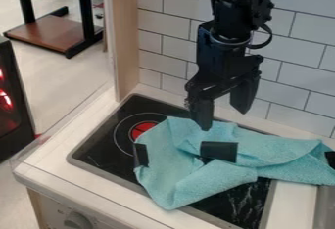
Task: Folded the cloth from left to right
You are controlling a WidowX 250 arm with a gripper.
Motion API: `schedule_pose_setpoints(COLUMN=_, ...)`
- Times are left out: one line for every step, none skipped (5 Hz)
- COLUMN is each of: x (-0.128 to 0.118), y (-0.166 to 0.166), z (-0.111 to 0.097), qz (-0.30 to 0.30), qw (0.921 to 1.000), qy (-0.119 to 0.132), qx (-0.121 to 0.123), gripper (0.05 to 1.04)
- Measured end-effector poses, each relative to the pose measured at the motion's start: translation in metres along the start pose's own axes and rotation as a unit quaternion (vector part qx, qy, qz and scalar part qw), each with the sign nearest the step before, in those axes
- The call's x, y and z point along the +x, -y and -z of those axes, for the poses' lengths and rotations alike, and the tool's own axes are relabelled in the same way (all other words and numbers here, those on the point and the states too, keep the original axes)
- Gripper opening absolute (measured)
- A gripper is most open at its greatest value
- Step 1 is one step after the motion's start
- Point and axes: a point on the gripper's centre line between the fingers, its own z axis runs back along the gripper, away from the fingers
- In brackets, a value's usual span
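Firstly, we list one cloth [163, 179]: turquoise, nubby like terry, rumpled, broad flap at picture left, long bunched folds toward right, dark patches [219, 151]. Lies across glossy black stovetop [98, 147], partly over pale counter [293, 201]. Tool [224, 113]: black, angular, fingers apart, over cloth's far edge; contact we cannot tell. Also: flat red disc [140, 129], smooth rectangular wall tiles [298, 32].

I see a black cooktop [98, 147] with a red disc [140, 128] in a pale counter [40, 166], a knob [78, 220] below, white tiles [172, 30], a wooden post [123, 37], a floor stand [56, 30] and a red-glowing casing [17, 83].
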Motion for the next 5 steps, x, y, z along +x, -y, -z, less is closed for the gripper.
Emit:
schedule_pose_setpoints(x=-0.003, y=-0.005, z=0.007, qz=0.002, qw=0.9999, qy=-0.008, qx=0.012, gripper=0.999)
schedule_pose_setpoints(x=0.002, y=-0.022, z=0.017, qz=0.017, qw=0.9993, qy=-0.024, qx=0.021, gripper=0.999)
schedule_pose_setpoints(x=0.013, y=-0.035, z=0.016, qz=0.042, qw=0.9983, qy=-0.039, qx=-0.007, gripper=0.999)
schedule_pose_setpoints(x=0.027, y=-0.056, z=0.014, qz=0.080, qw=0.9963, qy=-0.027, qx=-0.014, gripper=0.999)
schedule_pose_setpoints(x=0.037, y=-0.079, z=0.022, qz=0.115, qw=0.9930, qy=-0.025, qx=0.008, gripper=0.999)
